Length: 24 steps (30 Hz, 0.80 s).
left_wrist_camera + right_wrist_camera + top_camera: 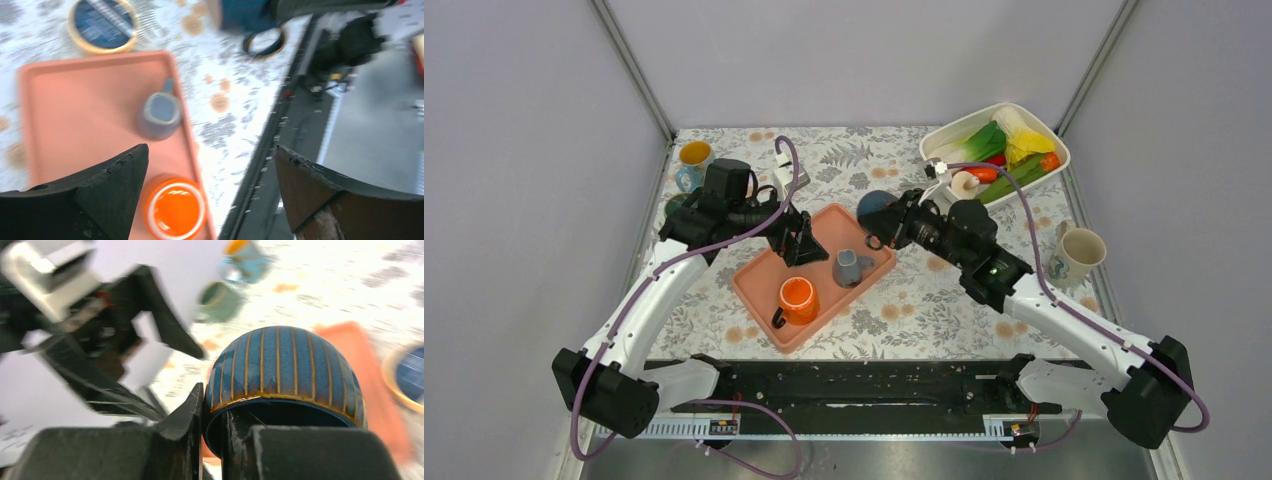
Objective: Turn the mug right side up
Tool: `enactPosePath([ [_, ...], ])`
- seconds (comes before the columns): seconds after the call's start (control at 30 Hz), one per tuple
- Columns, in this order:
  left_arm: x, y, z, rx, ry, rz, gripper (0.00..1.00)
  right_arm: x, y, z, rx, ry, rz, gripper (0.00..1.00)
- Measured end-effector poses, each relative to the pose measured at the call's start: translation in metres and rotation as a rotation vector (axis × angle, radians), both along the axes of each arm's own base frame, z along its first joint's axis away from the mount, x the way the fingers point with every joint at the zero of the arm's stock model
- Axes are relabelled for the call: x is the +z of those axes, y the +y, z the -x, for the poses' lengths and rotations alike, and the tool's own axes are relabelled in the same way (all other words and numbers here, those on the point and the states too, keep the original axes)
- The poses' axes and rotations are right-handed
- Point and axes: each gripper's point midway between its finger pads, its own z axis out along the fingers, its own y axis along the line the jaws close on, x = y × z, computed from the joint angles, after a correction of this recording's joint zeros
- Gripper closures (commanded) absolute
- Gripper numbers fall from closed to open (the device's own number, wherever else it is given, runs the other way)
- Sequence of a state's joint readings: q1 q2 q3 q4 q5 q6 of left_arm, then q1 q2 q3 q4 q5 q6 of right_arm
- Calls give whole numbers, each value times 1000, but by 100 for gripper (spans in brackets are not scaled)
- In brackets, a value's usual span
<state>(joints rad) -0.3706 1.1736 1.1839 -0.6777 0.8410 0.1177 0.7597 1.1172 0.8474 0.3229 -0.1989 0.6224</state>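
1. The right gripper's (212,412) fingers (192,405) are clenched on the rim of the blue striped mug (285,370). One finger is outside the wall and the other is inside the mouth.
2. From that pinch the mug's long axis runs straight out from the wrist, with the closed base leading and the mouth facing back toward the gripper. In the top view it looks roughly on its side and not yet mouth-up.
3. The mug hangs off the table, over its middle and a little toward the far edge, just past the far right corner of the pink tray (759,285).
4. The left gripper (210,165) is released, its jaws wide and empty, above the tray and near the mug.
5. Only the right arm holds the mug, so the coming turn probably rests on pitching that wrist until the base points down.
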Motion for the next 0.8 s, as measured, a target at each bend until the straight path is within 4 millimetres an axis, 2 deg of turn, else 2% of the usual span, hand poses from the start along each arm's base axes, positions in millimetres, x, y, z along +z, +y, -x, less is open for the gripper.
enactPosePath([
  [0.1, -14, 16, -17, 83, -55, -103, 1, -29, -37, -23, -152, 68, 173, 100],
  [0.23, -30, 41, -36, 171, -130, -249, 1, -77, -109, -49, -369, 200, 439, 100],
  [0.3, -35, 52, -42, 198, -152, -302, 1, -101, -141, -51, -440, 276, 548, 100],
  [0.4, -41, 65, -46, 220, -173, -363, 1, -146, -187, -44, -506, 439, 722, 100],
  [0.5, -45, 74, -49, 232, -186, -403, 1, -183, -210, -28, -506, 587, 858, 100],
  [0.63, -52, 83, -51, 240, -193, -447, 1, -223, -222, -1, -457, 758, 994, 100],
  [0.8, -60, 90, -49, 237, -188, -482, 1, -262, -235, 30, -442, 911, 1066, 100],
])
